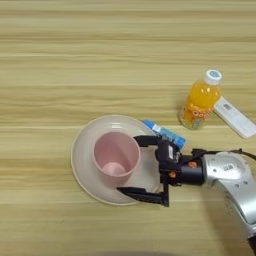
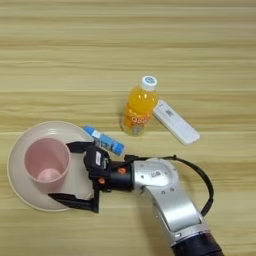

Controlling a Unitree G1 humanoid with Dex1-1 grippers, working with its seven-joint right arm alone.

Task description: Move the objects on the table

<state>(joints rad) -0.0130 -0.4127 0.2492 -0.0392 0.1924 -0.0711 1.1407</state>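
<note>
A pale pink cup [image 1: 116,157] stands upright on the wide pinkish-beige plate [image 1: 85,145] at the table's [image 1: 75,60] lower middle. My right gripper [image 1: 129,166] is open just right of the cup, its two black fingers spread wide over the plate's right side, one finger [image 1: 145,140] behind the cup's rim and the other near the plate's front edge. The cup's right side sits between them. The orange-drink bottle [image 1: 200,102] with a white cap stands upright to the upper right, apart from the gripper.
A small blue tube [image 1: 165,133] lies tilted just off the plate's right rim, right behind the gripper. A flat white rectangular device [image 1: 234,117] lies to the right of the bottle. My silver forearm [image 1: 232,177] comes in from the lower right.
</note>
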